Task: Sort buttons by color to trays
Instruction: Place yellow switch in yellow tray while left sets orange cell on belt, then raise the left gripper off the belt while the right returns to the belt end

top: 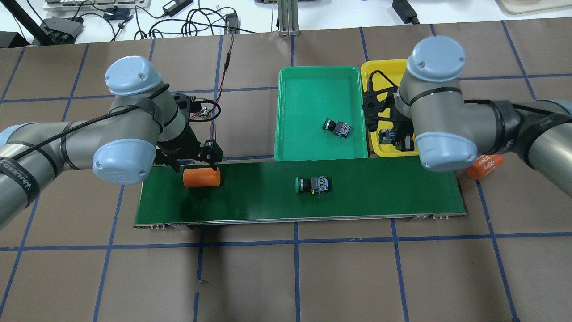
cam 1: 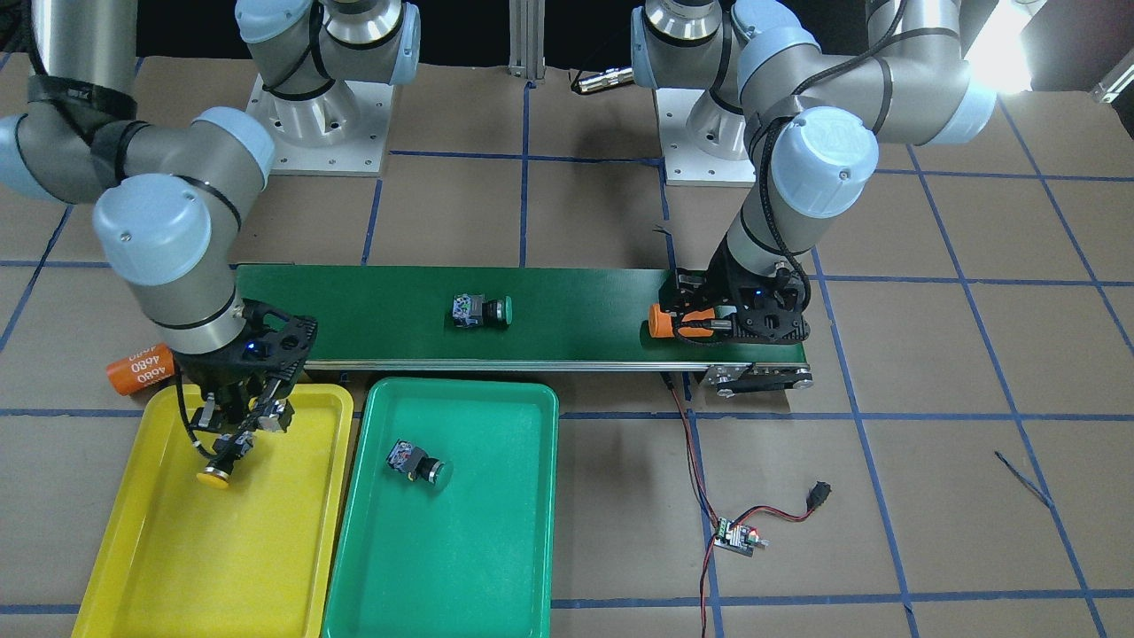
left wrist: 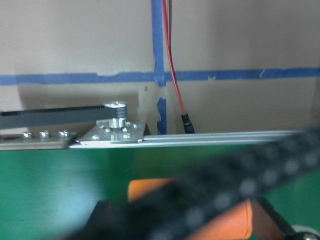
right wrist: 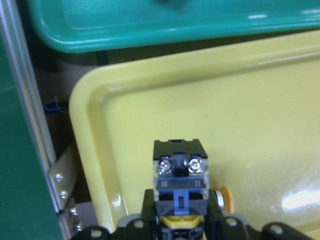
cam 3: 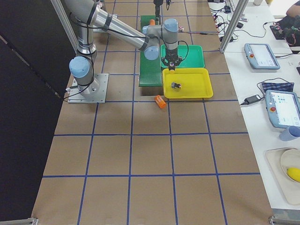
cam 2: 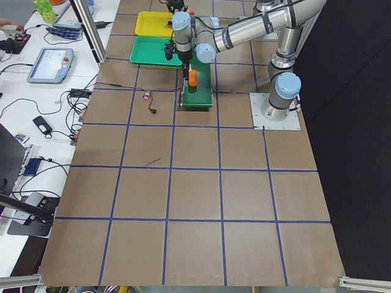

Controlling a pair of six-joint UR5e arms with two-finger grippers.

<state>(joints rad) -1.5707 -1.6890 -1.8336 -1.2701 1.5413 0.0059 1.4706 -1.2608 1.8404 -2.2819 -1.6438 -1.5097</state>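
Holding a yellow-capped button [cam 1: 215, 474] sideways, the right hand [cam 1: 237, 440] is closed on its body, low over the yellow tray [cam 1: 292, 532], evidently for release there. One green-capped button [cam 1: 416, 462] is lodged in the green tray [cam 1: 496, 549]. A second green-capped button [cam 1: 481, 311] lies mid-belt on the conveyor belt [cam 1: 576, 301], unsorted. The left hand [cam 1: 702, 326] is set about an orange cylinder [cam 1: 659, 321] at the belt's end; its jaws are open.

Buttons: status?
Right gripper shut on yellow button over yellow tray. Left gripper at orange cylinder on belt, jaws open. One green button lies on belt, nothing blocking it.
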